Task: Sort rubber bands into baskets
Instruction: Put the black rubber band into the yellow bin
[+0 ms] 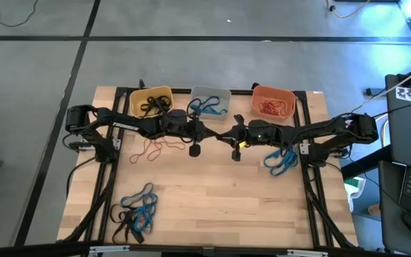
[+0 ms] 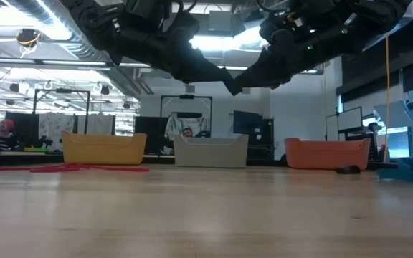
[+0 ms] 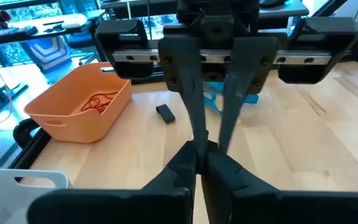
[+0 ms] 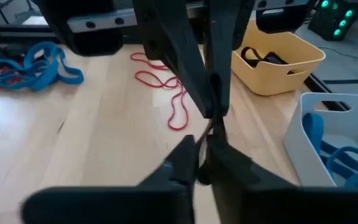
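Near the pale grey basket (image 1: 211, 93), at the desk's (image 1: 212, 207) middle, the two tools meet tip to tip. The left tool (image 1: 193, 150) is pinched shut; whether the right tool (image 1: 236, 153) is open or shut cannot be told. Whether a band passes between them cannot be told either. Red-orange rubber bands (image 1: 152, 148) lie loose just left of the grey basket's front. Blue rubber bands (image 1: 282, 161) lie right of it, below the orange basket (image 1: 273, 93). A mixed pile (image 1: 135, 211) sits well in front. The yellow basket (image 1: 150, 93) holds black bands. These loops look light, limp and stretchy; pinching a single strand where it lifts off the wood seems best.
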